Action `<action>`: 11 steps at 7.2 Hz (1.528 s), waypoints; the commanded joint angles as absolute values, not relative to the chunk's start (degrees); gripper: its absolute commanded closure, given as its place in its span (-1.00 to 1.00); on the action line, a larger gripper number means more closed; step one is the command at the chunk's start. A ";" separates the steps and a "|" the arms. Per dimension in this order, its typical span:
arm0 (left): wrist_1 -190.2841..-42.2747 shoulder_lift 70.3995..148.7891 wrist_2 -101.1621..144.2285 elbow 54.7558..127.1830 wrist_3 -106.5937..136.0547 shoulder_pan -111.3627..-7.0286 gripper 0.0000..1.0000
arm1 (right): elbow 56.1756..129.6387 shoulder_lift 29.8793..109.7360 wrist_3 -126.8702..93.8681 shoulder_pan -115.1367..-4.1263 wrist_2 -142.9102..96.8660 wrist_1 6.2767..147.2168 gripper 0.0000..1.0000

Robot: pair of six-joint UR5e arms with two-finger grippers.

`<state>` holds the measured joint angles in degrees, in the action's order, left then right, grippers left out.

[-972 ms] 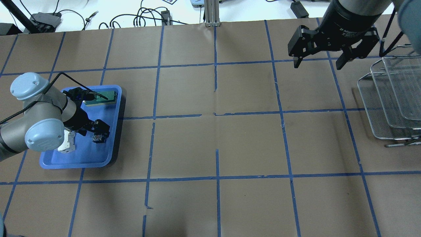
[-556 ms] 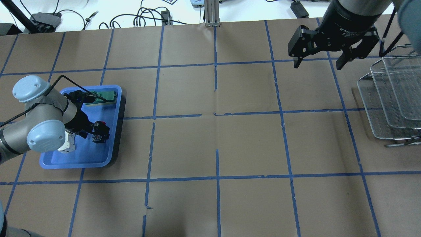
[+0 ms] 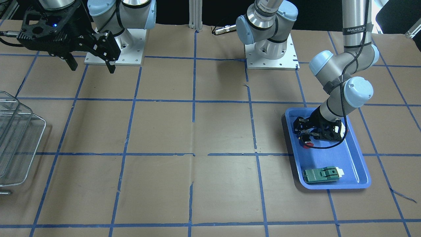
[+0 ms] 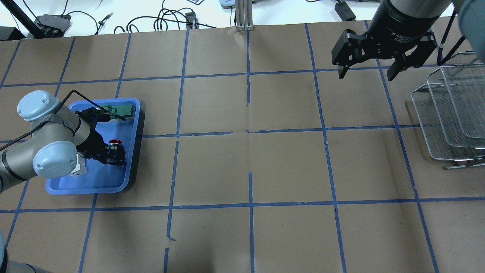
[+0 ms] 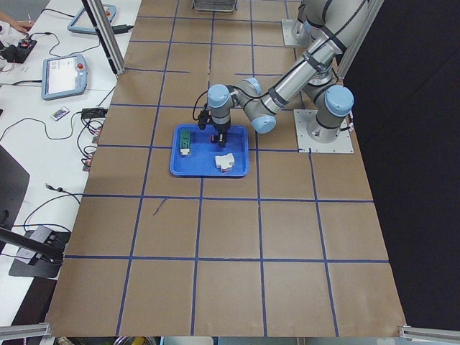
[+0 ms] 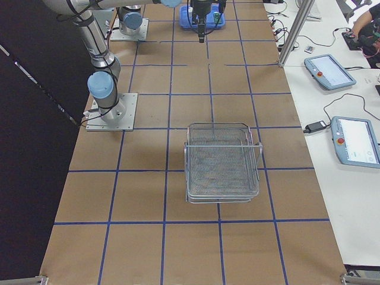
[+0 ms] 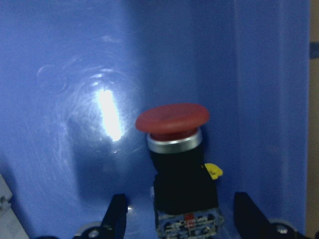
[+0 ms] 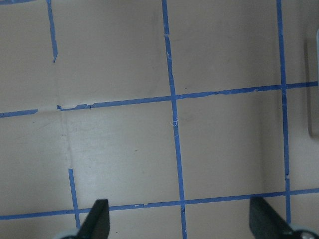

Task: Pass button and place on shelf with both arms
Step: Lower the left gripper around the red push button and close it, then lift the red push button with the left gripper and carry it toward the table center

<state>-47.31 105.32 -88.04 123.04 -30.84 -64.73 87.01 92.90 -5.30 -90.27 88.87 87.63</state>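
Note:
The button (image 7: 174, 149), with its red cap, black body and a yellow mark, lies in the blue tray (image 4: 85, 188). Its red cap also shows in the overhead view (image 4: 115, 142) and in the front-facing view (image 3: 308, 145). My left gripper (image 7: 182, 219) is low in the tray and open. One finger stands on each side of the button's body, with a gap on both sides. My right gripper (image 4: 365, 72) is open and empty, high over the table's far right, beside the wire-mesh shelf (image 4: 451, 113).
The tray also holds a flat green switch (image 3: 321, 174) at its far end and a white breaker block (image 5: 225, 162) near the left arm's wrist. The shelf also shows in the front-facing view (image 3: 16, 144). Brown paper with blue tape lines covers the table.
My left arm has shifted and turned its wrist in the tray, and the button's red cap, hidden a second ago, now shows beside the fingers. The right arm has not moved.

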 commanded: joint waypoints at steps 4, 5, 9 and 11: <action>-47.98 102.58 -88.24 123.58 -30.85 -64.86 0.75 | 87.01 92.90 -5.27 -90.26 88.95 87.63 -1.00; -51.47 100.57 -87.46 122.10 -30.85 -65.04 0.75 | 87.01 92.90 -5.27 -90.26 88.95 87.63 -1.00; -83.61 94.67 -58.98 110.84 -22.47 -67.58 0.76 | 87.01 92.90 -5.27 -90.26 88.95 87.71 -1.00; -86.05 93.08 -43.03 110.92 -9.38 -75.27 0.76 | 87.01 92.90 -5.27 -90.26 88.95 87.63 -1.00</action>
